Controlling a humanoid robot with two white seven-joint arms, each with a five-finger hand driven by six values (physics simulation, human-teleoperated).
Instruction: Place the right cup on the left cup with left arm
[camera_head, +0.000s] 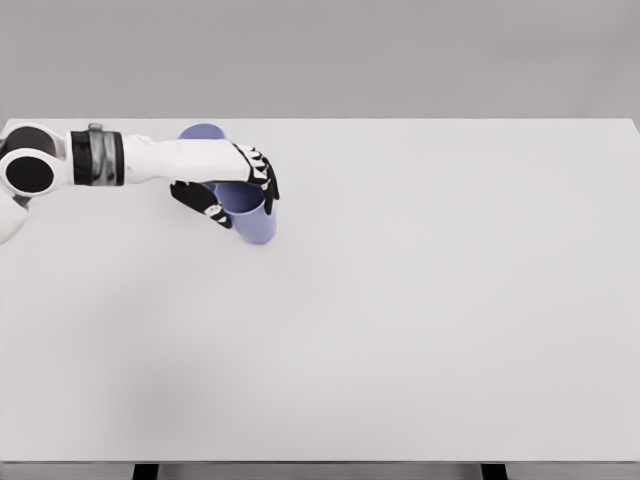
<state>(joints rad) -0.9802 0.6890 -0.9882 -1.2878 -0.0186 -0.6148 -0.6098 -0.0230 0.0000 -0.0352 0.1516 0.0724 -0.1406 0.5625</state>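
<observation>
- Here my left hand (232, 190) is wrapped around a blue cup (252, 217), fingers on both sides of it.
- Just behind my forearm, a second blue cup (201, 132) peeks out, mostly hidden by the arm.
- Both sit at the far left of the white table (420, 320).

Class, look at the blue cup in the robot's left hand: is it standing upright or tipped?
Tipped. The blue cup leans in the left hand, its bottom end pointing down and right.
</observation>
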